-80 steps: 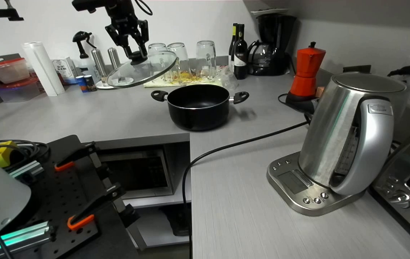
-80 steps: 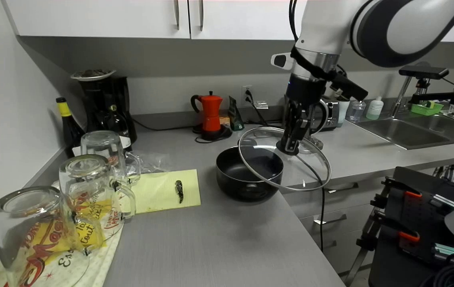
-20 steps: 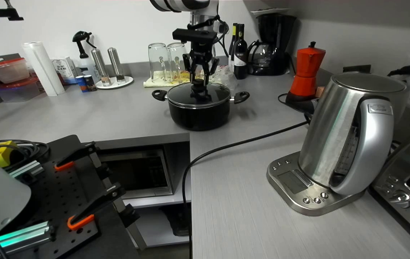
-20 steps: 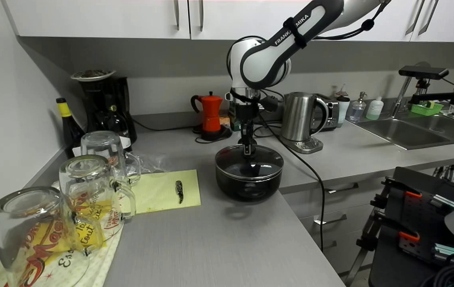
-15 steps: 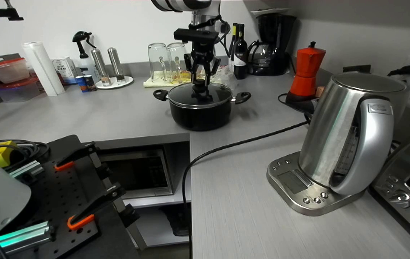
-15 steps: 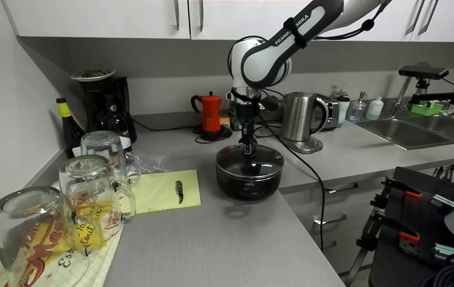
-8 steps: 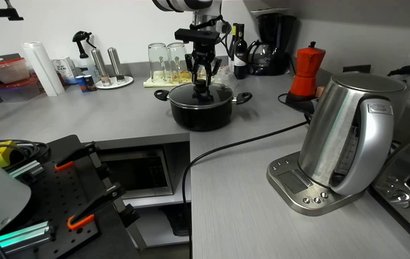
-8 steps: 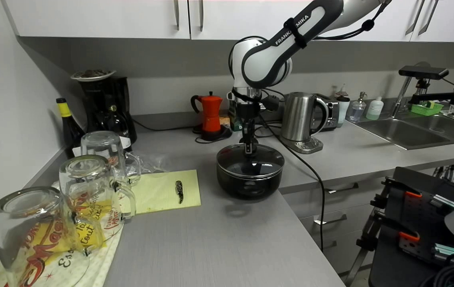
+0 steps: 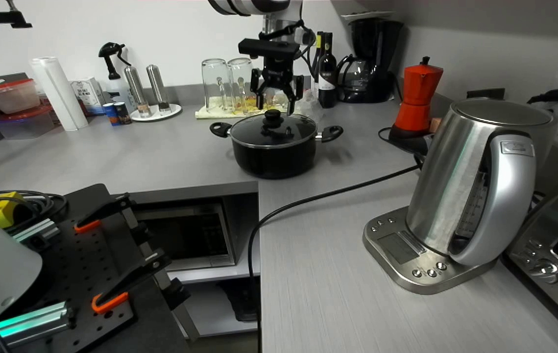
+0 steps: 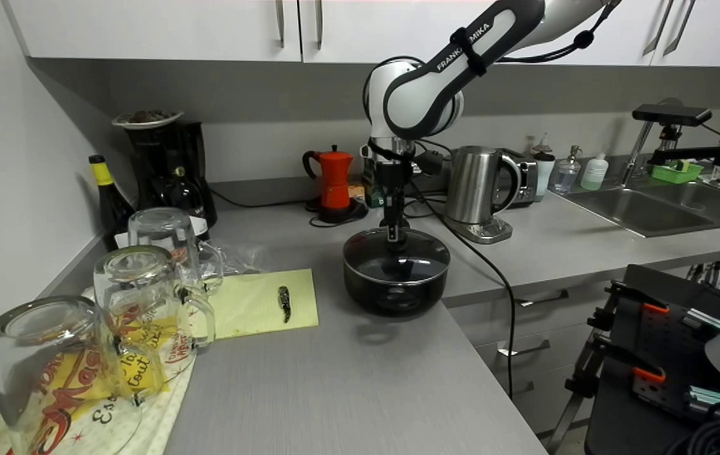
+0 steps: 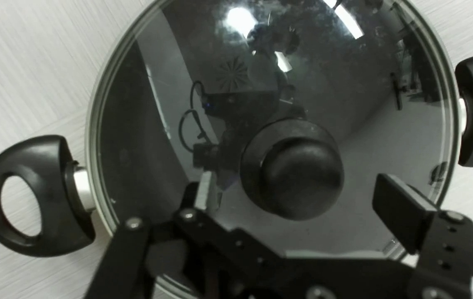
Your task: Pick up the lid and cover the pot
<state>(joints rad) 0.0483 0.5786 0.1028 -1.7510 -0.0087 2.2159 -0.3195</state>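
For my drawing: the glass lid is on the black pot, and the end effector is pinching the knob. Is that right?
Almost: the end effector is not pinching the knob; the wrist view shows its fingers open, with a gap on either side. The glass lid is on the black pot.

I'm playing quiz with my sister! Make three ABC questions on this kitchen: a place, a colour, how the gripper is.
1. Where is the glass lid? A) in the sink B) on the cooking pot C) on the electric kettle
2. The moka pot is mostly: A) blue B) white C) red
3. The gripper is: A) open B) shut C) missing

1 B: it covers the pot in both exterior views.
2 C: its body is red in both.
3 A: the wrist view shows its fingers apart, with gaps beside the knob.
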